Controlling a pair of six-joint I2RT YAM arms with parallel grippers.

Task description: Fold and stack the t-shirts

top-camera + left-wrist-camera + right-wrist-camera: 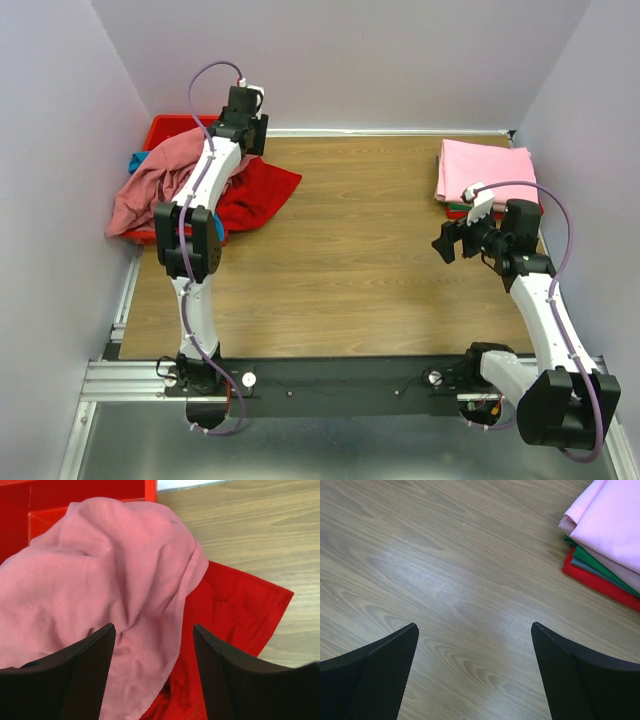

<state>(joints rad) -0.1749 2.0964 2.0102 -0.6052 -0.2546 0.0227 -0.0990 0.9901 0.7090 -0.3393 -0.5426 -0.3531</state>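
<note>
a wooden tabletop fills the middle of the view. at its far left corner sits a red bin. a salmon shirt is heaped over the bin's front and left rim, and a scrap of teal cloth shows at the heap's left. a red shirt spills from under the heap onto the tabletop. the left tool hangs over this pile, its fingers hidden by the wrist. at the tabletop's far right corner lies a folded stack with a pink shirt on top; a thin green edge and red edge show beneath. the right tool hovers above the tabletop's right side, just in front of the stack, fingers spread and pointing left.
</note>
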